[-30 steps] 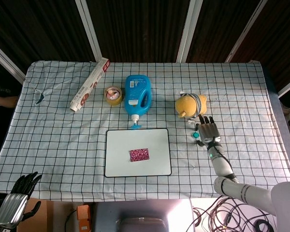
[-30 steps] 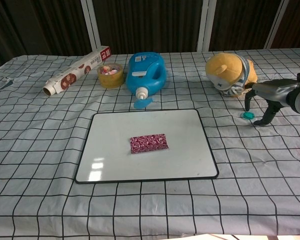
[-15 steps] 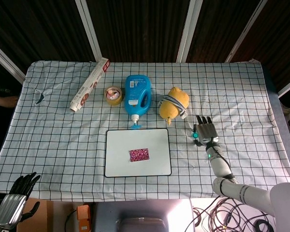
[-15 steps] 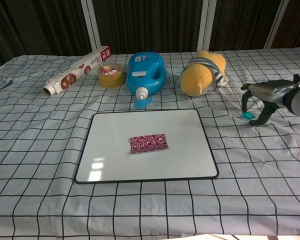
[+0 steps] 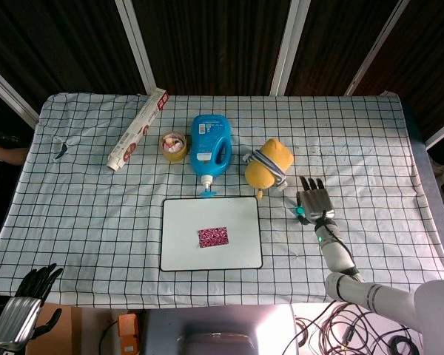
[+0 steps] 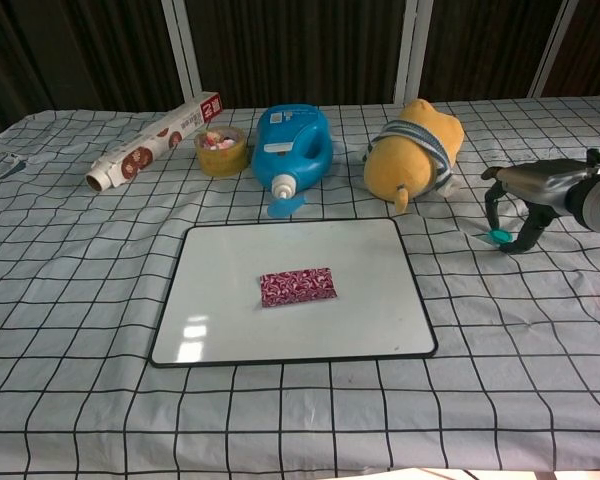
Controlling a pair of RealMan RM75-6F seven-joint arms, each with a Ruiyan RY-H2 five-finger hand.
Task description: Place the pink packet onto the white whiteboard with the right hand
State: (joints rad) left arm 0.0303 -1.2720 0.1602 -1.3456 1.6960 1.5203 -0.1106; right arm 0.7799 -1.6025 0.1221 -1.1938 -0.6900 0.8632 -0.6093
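Note:
The pink packet (image 5: 214,237) (image 6: 298,287) lies flat near the middle of the white whiteboard (image 5: 177,255) (image 6: 210,330). My right hand (image 5: 314,201) (image 6: 525,195) is well right of the board with its fingers spread and pointing down at the cloth, closing its thumb and index finger on a small teal object. The teal object (image 5: 300,212) (image 6: 498,236) is between its thumb and index fingertips. My left hand (image 5: 26,307) hangs below the table's front left corner with its fingers apart and empty; only the head view shows it.
A yellow plush toy (image 5: 266,164) (image 6: 412,150) lies on its side between the board's far right corner and my right hand. Behind the board are a blue detergent bottle (image 5: 209,143) (image 6: 295,145), a small tub (image 5: 174,145) and a foil roll box (image 5: 137,130).
The plush toy has tipped over and rolled left, away from my right hand, then settled on its side. My right hand has moved slightly left. The packet has not moved.

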